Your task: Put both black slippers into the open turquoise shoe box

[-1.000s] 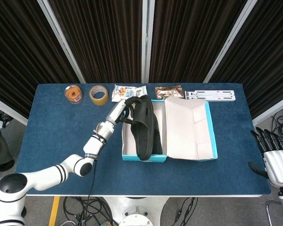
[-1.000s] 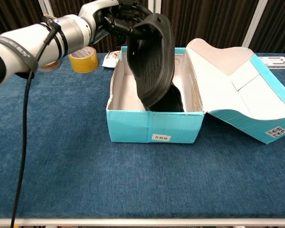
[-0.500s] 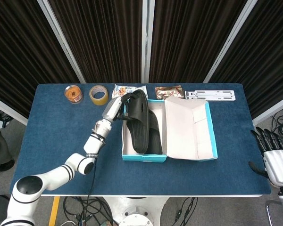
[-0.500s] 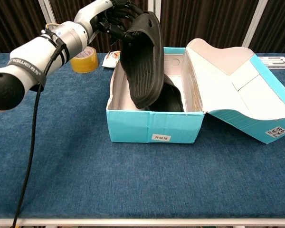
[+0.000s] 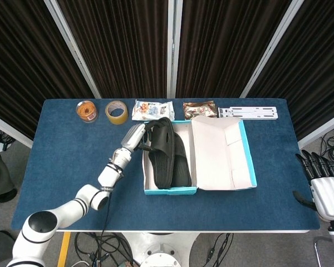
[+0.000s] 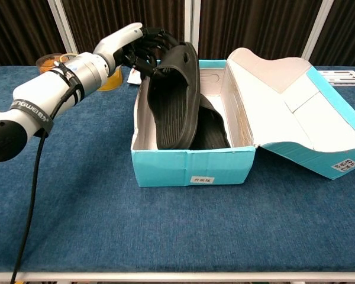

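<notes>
The left hand [image 6: 143, 50] grips the upper slipper [image 6: 173, 97] by its strap end, leaning into the shoe box [image 6: 192, 168] below it, atop the other slipper [image 6: 212, 127]. Lower flat before letting go. The right hand [image 5: 324, 189] hangs spread, holding nothing.

The left arm stretches forward, its hand [image 6: 143, 48] apparently gripping with dark fingers [image 6: 157, 41] curled. The right hand [image 5: 324, 186] is held up, fingers spread, holding nothing.

1. Blue-carpeted table [image 5: 61, 161] on a white pedestal base [image 5: 156, 253].
2. Dark pleated curtains [image 5: 122, 44] behind, divided by pale metal posts [image 5: 172, 47].
3. Grey floor [image 5: 22, 161] with loose cables [image 5: 92, 245] beneath.
</notes>
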